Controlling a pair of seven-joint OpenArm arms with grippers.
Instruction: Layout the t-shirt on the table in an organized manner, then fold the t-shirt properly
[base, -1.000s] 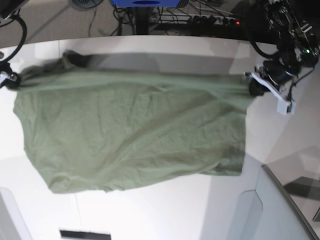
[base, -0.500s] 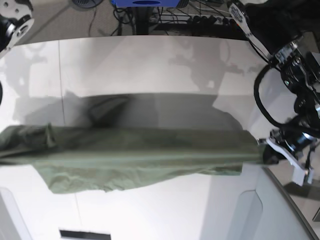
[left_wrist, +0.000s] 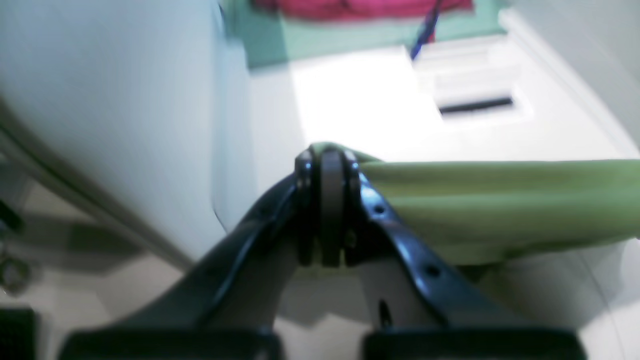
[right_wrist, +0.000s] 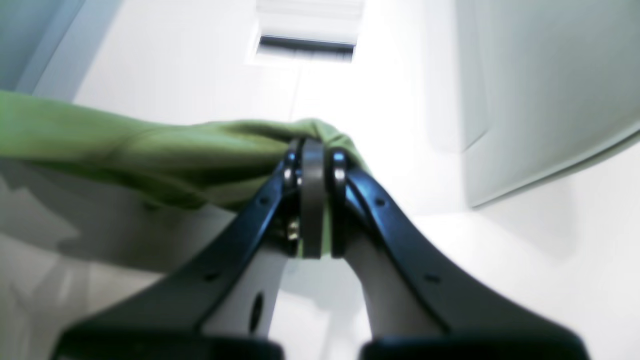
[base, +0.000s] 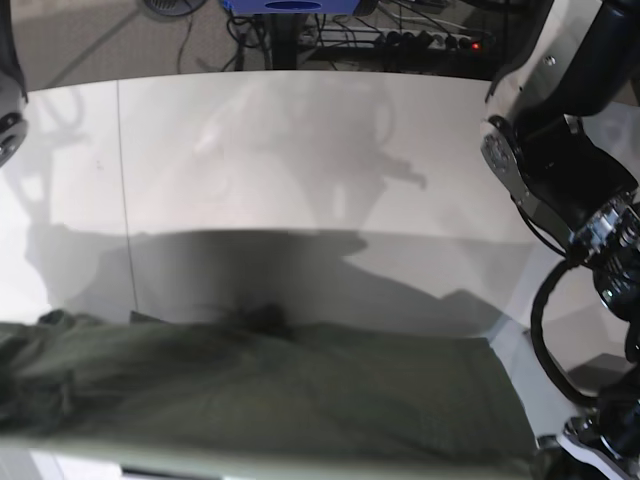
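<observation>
left claw (left_wrist: 325, 200) clamped on an edge of the soft olive-green cotton t-shirt (base: 270, 395) | right claw (right_wrist: 311, 200) pinching the opposite edge | cloth stretched between them | beyond: smooth white table (base: 300, 150)

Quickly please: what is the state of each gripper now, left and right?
Left gripper: closed, pinching an edge of the t-shirt.
Right gripper: closed, pinching a bunched edge of the t-shirt.
</observation>
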